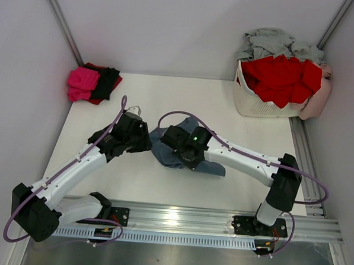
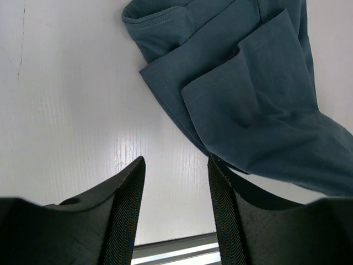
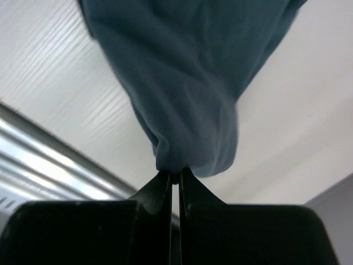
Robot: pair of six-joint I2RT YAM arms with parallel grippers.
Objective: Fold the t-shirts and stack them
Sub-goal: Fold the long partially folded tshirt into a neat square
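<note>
right hand (image 3: 175,174) pinching blue-grey t-shirt (image 3: 182,83), left hand (image 2: 176,163) parted beside it

Robot lab test cell. White table (image 1: 184,103) stood boxed by plain panels (image 1: 170,31); aluminium rail (image 1: 190,219) ran along its near edge.
</note>
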